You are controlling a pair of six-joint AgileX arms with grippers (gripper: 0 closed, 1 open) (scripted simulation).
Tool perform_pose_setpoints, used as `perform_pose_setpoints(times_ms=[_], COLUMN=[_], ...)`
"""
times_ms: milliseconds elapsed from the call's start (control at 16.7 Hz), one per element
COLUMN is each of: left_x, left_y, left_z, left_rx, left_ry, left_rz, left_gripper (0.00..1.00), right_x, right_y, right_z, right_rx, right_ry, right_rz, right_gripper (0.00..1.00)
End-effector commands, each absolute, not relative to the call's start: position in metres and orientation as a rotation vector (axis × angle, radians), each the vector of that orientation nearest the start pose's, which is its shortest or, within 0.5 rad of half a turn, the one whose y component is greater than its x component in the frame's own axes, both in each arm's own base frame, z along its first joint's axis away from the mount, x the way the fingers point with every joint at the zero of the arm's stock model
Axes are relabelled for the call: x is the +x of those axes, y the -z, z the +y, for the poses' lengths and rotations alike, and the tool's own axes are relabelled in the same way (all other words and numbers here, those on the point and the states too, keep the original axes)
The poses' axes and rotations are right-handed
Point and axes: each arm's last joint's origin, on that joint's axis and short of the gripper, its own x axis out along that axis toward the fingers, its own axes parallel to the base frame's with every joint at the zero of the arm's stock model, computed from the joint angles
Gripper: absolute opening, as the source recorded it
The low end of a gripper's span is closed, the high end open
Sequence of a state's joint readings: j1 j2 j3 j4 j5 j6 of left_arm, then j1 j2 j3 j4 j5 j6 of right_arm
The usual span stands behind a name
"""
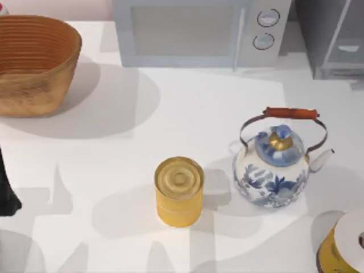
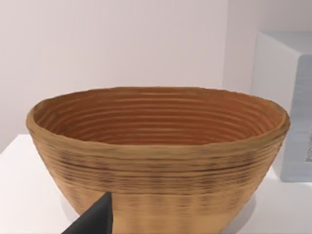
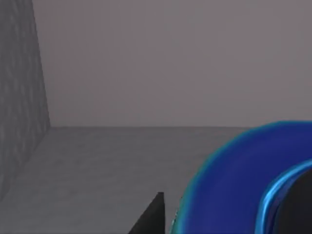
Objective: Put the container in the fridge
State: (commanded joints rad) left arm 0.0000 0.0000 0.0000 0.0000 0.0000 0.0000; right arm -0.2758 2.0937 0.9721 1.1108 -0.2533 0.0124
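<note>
White table [image 1: 187, 108], top view: fridge [image 1: 333, 37] at upper right of frame, grey box with pale glass door panel, partly cut off by the edge. Light grey microwave [image 1: 199, 31] with two round dials along the top centre, just left of the fridge. Woven wicker basket [image 1: 34, 65] at upper left; left wrist view sees it close up [image 2: 156, 161] with the microwave's side [image 2: 287, 102] behind it. Yellow tin can [image 1: 179, 191] with lid, upright, lower centre. Blue-and-white porcelain kettle [image 1: 277, 165] just right of the can, apart from it, red-brown handle grip up top. Yellow-and-white cylinder [image 1: 344, 242] at lower right corner, cut off. Left arm [image 1: 7, 190] is a dark shape at left edge, parked; its claw cannot be judged open or closed. Right wrist view: grey interior walls and floor, a blue rounded container [image 3: 248, 180] at lower right of that frame, one dark fingertip [image 3: 151, 217] beside it; grip on it can't be told.
</note>
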Motion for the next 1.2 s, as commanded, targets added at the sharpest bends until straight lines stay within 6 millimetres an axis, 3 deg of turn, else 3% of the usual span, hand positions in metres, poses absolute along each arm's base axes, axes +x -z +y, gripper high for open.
perform_pose_setpoints(times_ms=[540, 900, 1200], left_x=[0.106, 0.106, 0.106], left_y=[-0.16, -0.16, -0.16], left_z=[-0.001, -0.001, -0.001], left_rx=[0.0, 0.0, 0.0], left_ry=[0.0, 0.0, 0.0], left_rz=[0.0, 0.0, 0.0], left_gripper=[1.0, 1.0, 1.0], right_x=[0.411, 0.465, 0.5], right_y=[-0.129, -0.139, -0.134], right_z=[-0.105, -0.104, -0.1], right_rx=[0.003, -0.007, -0.001], right_ry=[0.01, -0.009, -0.017], right_rz=[0.012, -0.027, -0.005], right_gripper=[0.01, 0.01, 0.01])
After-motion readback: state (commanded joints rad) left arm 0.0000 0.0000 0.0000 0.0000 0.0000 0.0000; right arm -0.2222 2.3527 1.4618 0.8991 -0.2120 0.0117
